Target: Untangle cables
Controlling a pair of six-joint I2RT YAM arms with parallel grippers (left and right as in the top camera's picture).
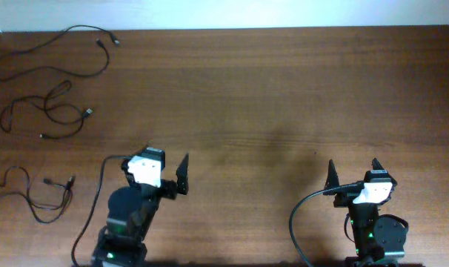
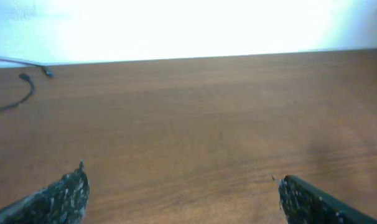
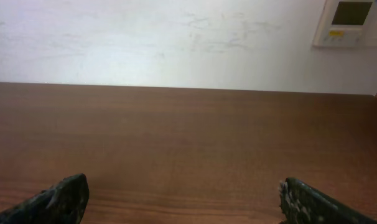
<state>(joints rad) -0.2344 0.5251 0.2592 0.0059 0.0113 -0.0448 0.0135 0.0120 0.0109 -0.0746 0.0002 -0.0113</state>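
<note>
Three thin black cables lie apart from one another along the left side of the wooden table (image 1: pixel 269 96): one at the far corner (image 1: pixel 100 44), one in loose loops below it (image 1: pixel 87 113), one near the front edge (image 1: pixel 48 181). My left gripper (image 1: pixel 165 154) is open and empty, to the right of the cables and clear of them. In the left wrist view the left gripper (image 2: pixel 182 186) faces bare wood, with a cable's curved end (image 2: pixel 30 92) far off at the upper left. My right gripper (image 1: pixel 353 163) (image 3: pixel 182 190) is open over bare wood at the front right, with no cable near it.
The white wall runs along the table's far edge. A wall panel (image 3: pixel 352 22) shows at the upper right in the right wrist view. Thick arm cables (image 1: pixel 91 215) (image 1: pixel 295 222) hang at the front beside each base.
</note>
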